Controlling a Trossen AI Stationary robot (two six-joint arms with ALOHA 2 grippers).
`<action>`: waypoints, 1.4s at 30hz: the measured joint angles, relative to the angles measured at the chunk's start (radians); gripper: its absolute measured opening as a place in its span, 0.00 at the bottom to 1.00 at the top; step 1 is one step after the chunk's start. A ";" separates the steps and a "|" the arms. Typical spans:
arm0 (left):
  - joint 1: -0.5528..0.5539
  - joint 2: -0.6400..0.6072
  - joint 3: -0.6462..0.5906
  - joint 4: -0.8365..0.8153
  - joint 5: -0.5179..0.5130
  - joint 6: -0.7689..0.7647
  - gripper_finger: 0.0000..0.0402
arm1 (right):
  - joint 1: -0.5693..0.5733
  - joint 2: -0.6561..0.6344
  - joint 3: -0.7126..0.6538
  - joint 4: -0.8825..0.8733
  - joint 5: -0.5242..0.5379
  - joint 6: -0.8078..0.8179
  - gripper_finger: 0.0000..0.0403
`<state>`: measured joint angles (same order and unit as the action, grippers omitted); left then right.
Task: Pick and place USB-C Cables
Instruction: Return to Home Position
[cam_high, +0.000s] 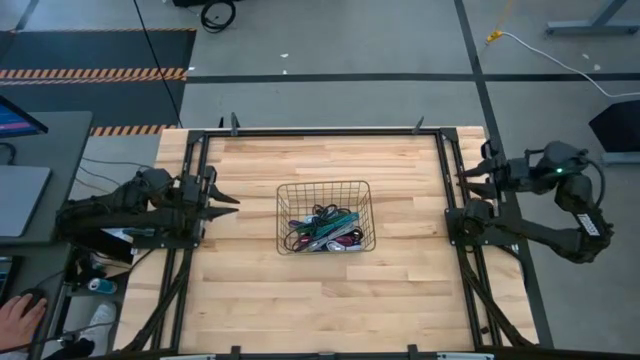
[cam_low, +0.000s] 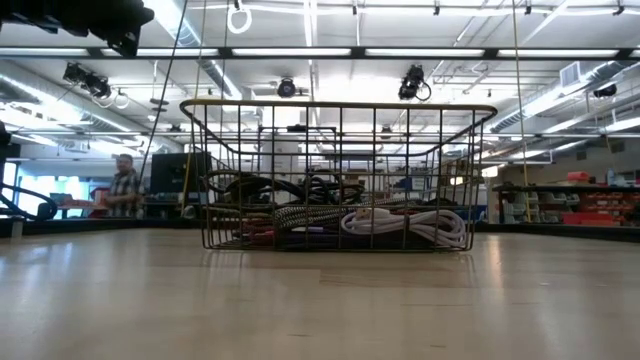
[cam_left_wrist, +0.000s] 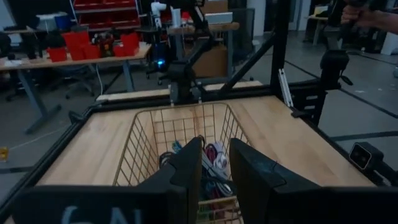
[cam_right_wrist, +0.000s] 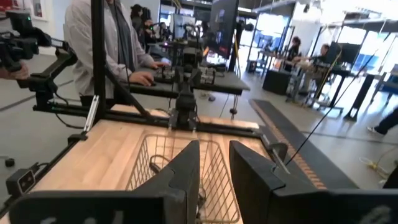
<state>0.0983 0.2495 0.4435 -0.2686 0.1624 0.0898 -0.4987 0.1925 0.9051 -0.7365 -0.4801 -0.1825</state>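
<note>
Looks basically done imo. All the USB-C cables (cam_high: 325, 232) I can spot are piled in the wire basket (cam_high: 323, 185) mid-table: black, magenta, green/teal, plus a pale one that shows up front in the low view. Can't see any loose on the table (cam_high: 400, 300) around it, tho the bits under the arms are hard to check. Left gripper (cam_left_wrist: 216, 149) sits at the table's left edge, pointing at the basket, fingers a narrow bit apart w/ nothing between them. Right gripper (cam_right_wrist: 214, 149) is the same deal at the right edge: narrow gap, empty. Both are well apart from the basket. So afaict nothing's left to pick. Only the arms parking at home remains, and they look close to that.
</note>
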 joint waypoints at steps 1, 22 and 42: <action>0.001 -0.005 0.000 -0.009 0.000 -0.005 0.22 | 0.000 -0.005 -0.014 0.001 0.000 0.001 0.23; 0.001 -0.234 0.000 -0.199 -0.008 -0.026 0.22 | 0.000 -0.178 -0.169 0.095 0.045 0.056 0.23; 0.000 -0.245 -0.355 0.273 -0.044 -0.137 0.22 | 0.000 -0.179 -0.168 0.091 0.044 0.044 0.23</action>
<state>0.0986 0.0044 0.0887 0.0040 0.1182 -0.0471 -0.4988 0.0135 0.7368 -0.6453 -0.4362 -0.1387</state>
